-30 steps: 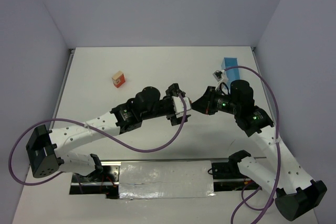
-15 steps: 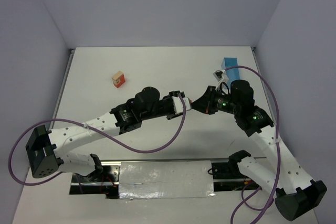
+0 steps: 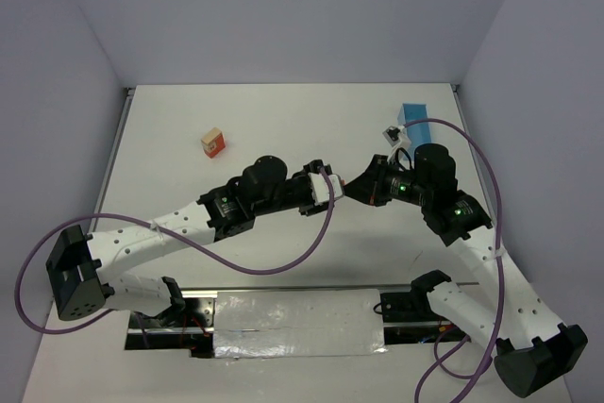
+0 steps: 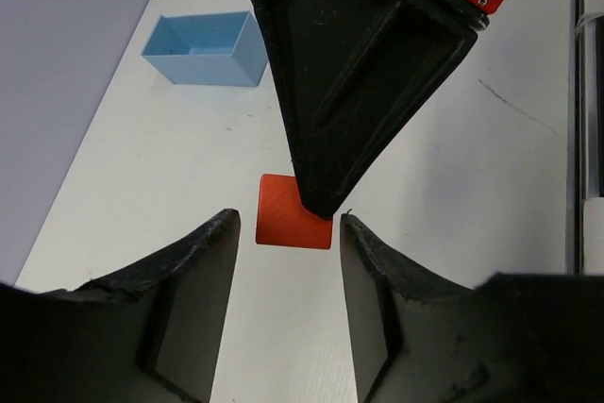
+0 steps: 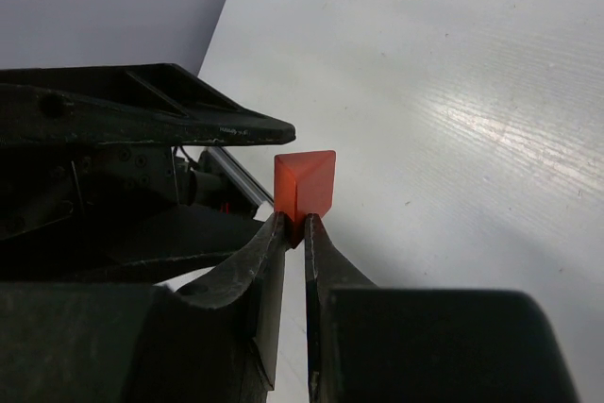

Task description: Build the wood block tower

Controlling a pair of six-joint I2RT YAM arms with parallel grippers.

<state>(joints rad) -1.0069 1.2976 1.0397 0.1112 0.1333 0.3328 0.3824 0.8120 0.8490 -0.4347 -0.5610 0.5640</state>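
Red-orange wedge point(image 5: 305, 182) sits pinched at its lower edge between the two tips of the right end effector point(image 5: 293, 225), which is clamped narrowly on it. In the right wrist view the wedge shows one ridge line running up its face, with the white desk point(image 3: 283, 120) behind it.

In the left wrist view the left end effector point(image 4: 287, 226) faces the wedge from the other side. Its fingers point(image 4: 203, 266) are about half open and closing. The wedge shows there as a red square in the gap between them, touching neither, with the right arm's dark tip coming down onto its right edge. From above, the two arms meet nose to nose near the middle of the desk, and the wedge itself is hidden under them in that view.

Well apart from the meeting point, toward the far left of the desk, stands a small stack point(image 3: 213, 142): a plain tan block on top of a red-orange one, upright. An open blue box point(image 3: 412, 116) lies near the far right corner of the desk, beyond the right arm. The small white item point(image 3: 391, 132) seen just beside the box is the camera on the right arm's wrist.
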